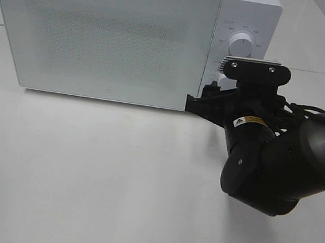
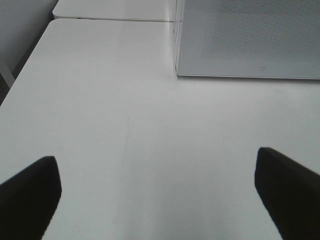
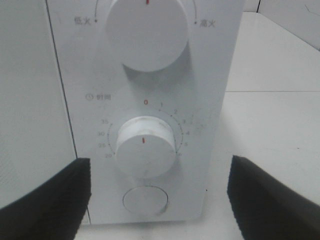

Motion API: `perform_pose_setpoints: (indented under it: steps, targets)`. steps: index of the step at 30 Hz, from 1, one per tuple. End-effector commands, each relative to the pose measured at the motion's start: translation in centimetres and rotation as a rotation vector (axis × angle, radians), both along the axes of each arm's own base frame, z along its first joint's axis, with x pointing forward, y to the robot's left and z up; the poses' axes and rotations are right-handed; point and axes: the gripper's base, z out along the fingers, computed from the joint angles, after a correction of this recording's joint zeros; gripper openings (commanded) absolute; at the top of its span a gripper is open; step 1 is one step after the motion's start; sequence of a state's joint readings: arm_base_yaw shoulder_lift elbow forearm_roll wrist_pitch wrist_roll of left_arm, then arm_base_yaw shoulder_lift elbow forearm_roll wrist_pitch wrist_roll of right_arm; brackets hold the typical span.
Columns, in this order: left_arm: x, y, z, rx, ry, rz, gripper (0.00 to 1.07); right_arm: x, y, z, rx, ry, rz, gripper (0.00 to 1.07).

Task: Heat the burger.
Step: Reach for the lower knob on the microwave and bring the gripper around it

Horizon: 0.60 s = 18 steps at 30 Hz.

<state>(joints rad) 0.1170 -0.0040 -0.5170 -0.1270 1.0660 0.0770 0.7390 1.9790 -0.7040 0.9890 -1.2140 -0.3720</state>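
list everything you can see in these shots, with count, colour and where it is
microwave: one, white, door shut, at the back of the table
upper knob: one, white, top of the microwave's control panel
timer knob: one, white, red mark at 0, below the upper knob
round button: one, white, below the timer knob
table: one, white, under the microwave
right arm: one, black, in front of the control panel
right gripper: one, black, open, facing the timer knob
left gripper: one, black, open, above the table, holding nothing
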Motion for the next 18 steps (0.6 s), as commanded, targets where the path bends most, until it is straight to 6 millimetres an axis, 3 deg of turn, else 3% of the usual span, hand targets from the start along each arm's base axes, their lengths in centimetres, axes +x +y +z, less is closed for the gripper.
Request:
perform_pose_setpoints:
  steps: [1,18]
  targets:
    - [-0.4,-0.1,-0.1,-0.004,-0.022,0.003,0.98,1.0,-0.5,2.2,0.011,-0.207,-0.066,0.75]
    - [-0.4,-0.1,-0.1,-0.005,-0.022,0.002,0.98,3.4,0.2,0.7,0.017,-0.215,-0.084,0.75]
